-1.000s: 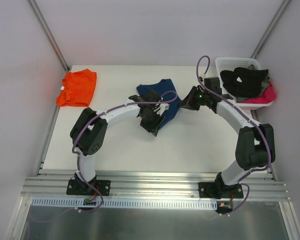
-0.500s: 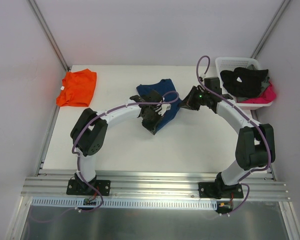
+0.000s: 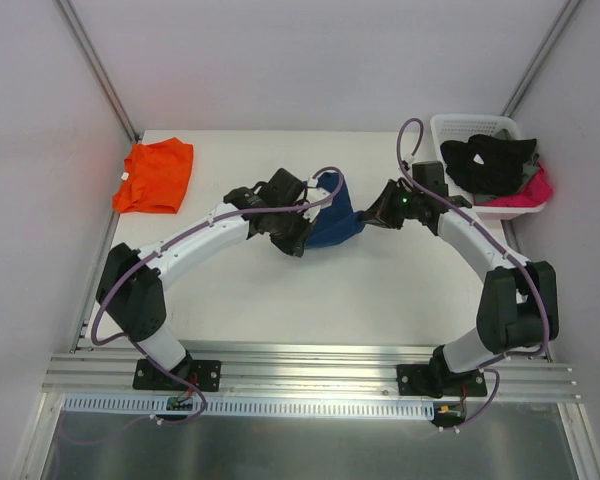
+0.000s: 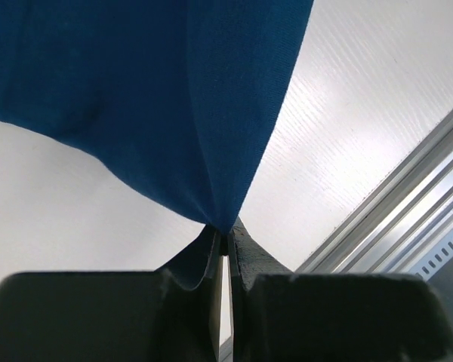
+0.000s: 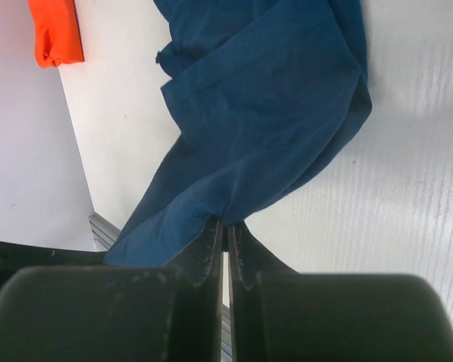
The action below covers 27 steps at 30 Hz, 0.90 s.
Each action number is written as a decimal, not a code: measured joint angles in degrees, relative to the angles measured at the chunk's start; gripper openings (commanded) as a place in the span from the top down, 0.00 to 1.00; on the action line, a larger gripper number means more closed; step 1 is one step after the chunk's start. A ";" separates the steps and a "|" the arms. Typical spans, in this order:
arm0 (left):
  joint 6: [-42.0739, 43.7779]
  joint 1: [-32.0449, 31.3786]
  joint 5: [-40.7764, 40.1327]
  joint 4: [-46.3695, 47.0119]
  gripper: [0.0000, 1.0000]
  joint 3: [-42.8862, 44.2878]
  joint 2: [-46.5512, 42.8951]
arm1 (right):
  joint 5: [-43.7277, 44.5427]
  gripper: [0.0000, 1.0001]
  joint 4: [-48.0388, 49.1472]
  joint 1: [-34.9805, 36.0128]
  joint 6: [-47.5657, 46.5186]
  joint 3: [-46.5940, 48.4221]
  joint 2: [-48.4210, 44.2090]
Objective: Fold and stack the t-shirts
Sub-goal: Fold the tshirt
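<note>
Left end effector (image 4: 225, 240): pinching shut on a fold of the navy t-shirt (image 4: 158, 105), with the cloth fanning up and away from its tips.
Right end effector (image 5: 225, 228): clamping shut on another edge of the same shirt, loose folds spreading out ahead of it.
Navy t-shirt: hanging bunched between the two end effectors and looking partly lifted off the desk (image 3: 380, 290).
Orange t-shirt (image 3: 156, 175): lying well apart, far out past the left end effector.
Basket (image 3: 450, 125): sitting just beyond the right end effector, holding dark and pink clothes.
Step in hand: I'm judging they are gathering and spreading the navy shirt, with no fold made yet.
Next move: calling for both end effectors to be drawing apart evenly, stretching the cloth taut, then laying it flat.
</note>
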 measured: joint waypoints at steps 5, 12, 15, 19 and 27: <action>0.66 0.00 0.00 -0.52 1.00 -0.66 -0.42 | -0.11 1.00 -1.14 0.46 -0.28 -0.59 -1.46; 0.72 0.83 -0.04 -1.79 1.00 -0.87 -0.42 | -0.13 1.00 -1.18 1.75 -0.76 0.31 -2.49; 0.70 2.23 -0.35 -1.86 1.00 -0.87 -0.42 | -0.17 1.00 -1.38 1.84 -1.11 3.74 -0.02; 0.70 5.53 -1.42 -1.44 1.00 -0.55 0.07 | -0.26 1.00 -0.98 1.97 -1.73 9.57 4.83; 0.74 11.96 -2.19 -0.61 1.00 7.56 7.19 | -0.28 1.00 0.00 2.73 -2.14 17.90 12.57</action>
